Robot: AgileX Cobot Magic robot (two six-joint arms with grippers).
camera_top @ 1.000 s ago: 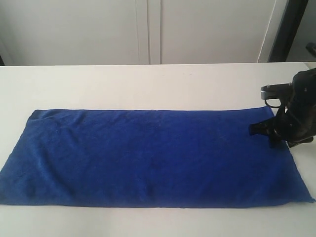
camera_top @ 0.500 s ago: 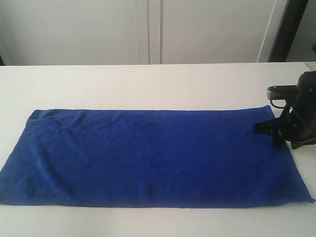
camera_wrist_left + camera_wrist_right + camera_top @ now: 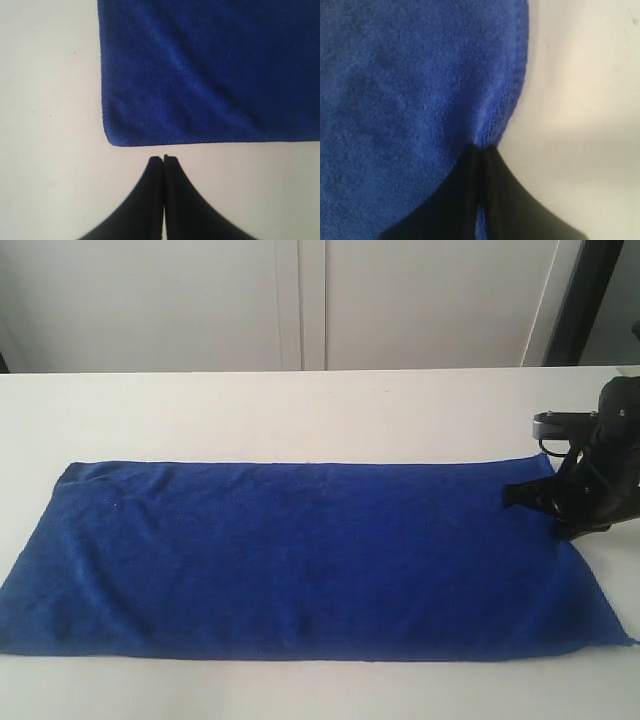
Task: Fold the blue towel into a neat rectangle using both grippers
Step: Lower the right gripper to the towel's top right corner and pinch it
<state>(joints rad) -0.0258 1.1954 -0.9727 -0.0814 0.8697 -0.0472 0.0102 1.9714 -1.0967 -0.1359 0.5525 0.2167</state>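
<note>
At the right edge of the towel [image 3: 300, 560], right hand [image 3: 479, 151]: closed, pinching the hem. A sliver of blue cloth shows in the slit between its fingers.
Around that grip: the cloth lies low on the worktop [image 3: 300, 410], about midway along the towel's right edge. Whether the hem is raised at all, I cannot tell.
Left hand [image 3: 164, 159]: closed on nothing, over bare worktop just beside a towel corner and not touching it. It is out of sight in the exterior view.
Towel: spread flat at full length across the worktop as a single layer, with a soft slanting crease near its left end.
Done so far: one grip only, on the right side.
Left to do: by my judgement nearly all of it. The left hand has no hold yet, no edge is carried over, and no fold is made.
Progress: at the very start, the first fold not yet begun.
</note>
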